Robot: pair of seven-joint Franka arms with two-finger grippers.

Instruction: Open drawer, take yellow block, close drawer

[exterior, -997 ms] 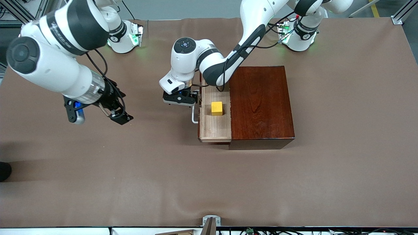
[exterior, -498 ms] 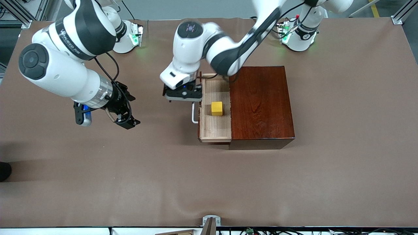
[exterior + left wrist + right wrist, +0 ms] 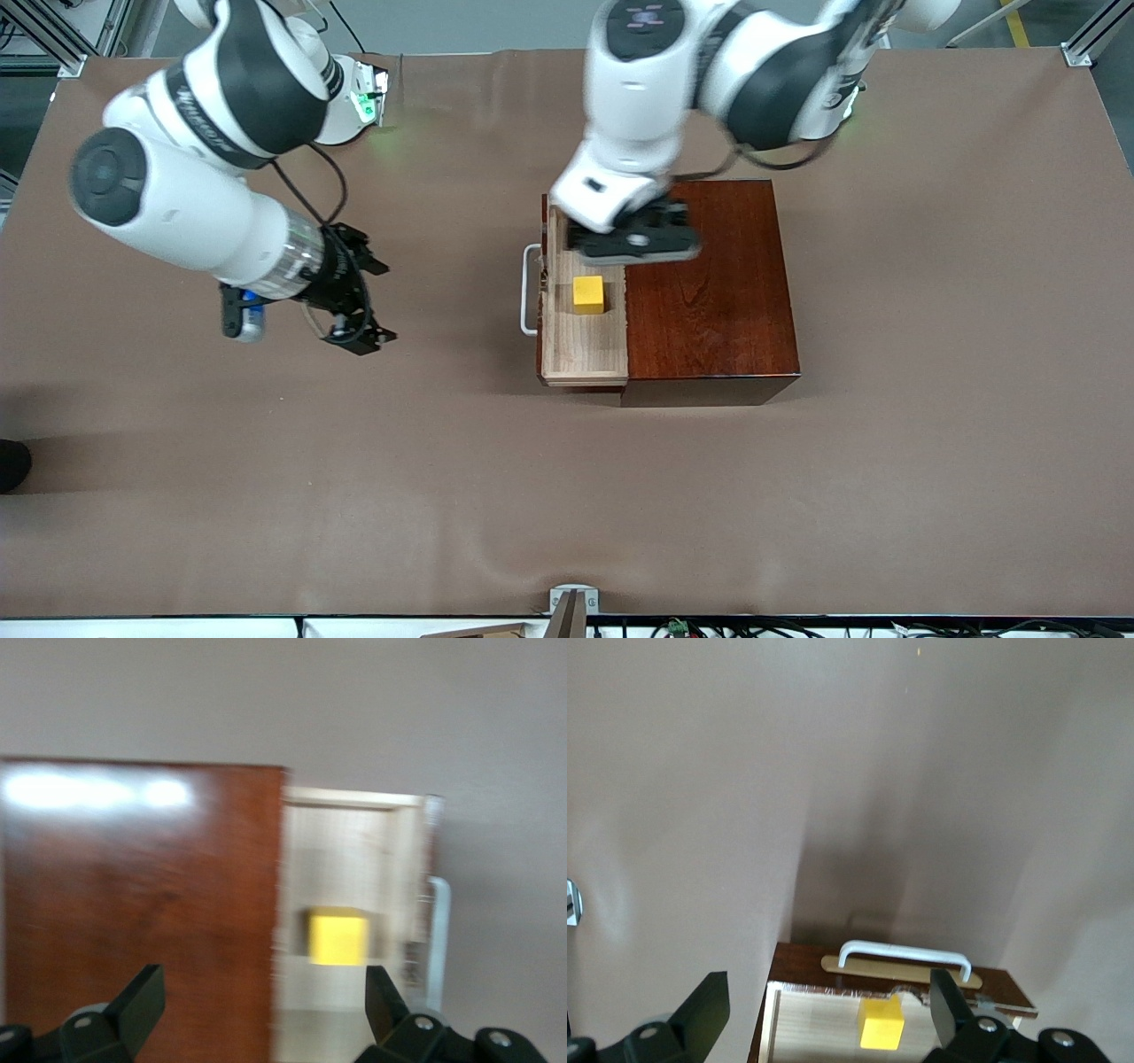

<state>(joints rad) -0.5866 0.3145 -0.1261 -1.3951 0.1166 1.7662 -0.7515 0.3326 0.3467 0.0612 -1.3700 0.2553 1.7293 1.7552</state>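
Center frame, the pale-wood drawer (image 3: 584, 341) holds a yellow block (image 3: 588, 294); the left end effector (image 3: 633, 244) above it and the right end effector (image 3: 354, 330) at left are both wide open, empty.

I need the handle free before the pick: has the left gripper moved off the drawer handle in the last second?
Yes. The left gripper has left the handle and now hangs over the wooden box, above the open drawer.

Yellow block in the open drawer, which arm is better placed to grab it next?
Probably the right. The left hand hangs open over the drawer, high up and moving away from the yellow block. The right hand, also open, is over bare table toward the right arm's end.
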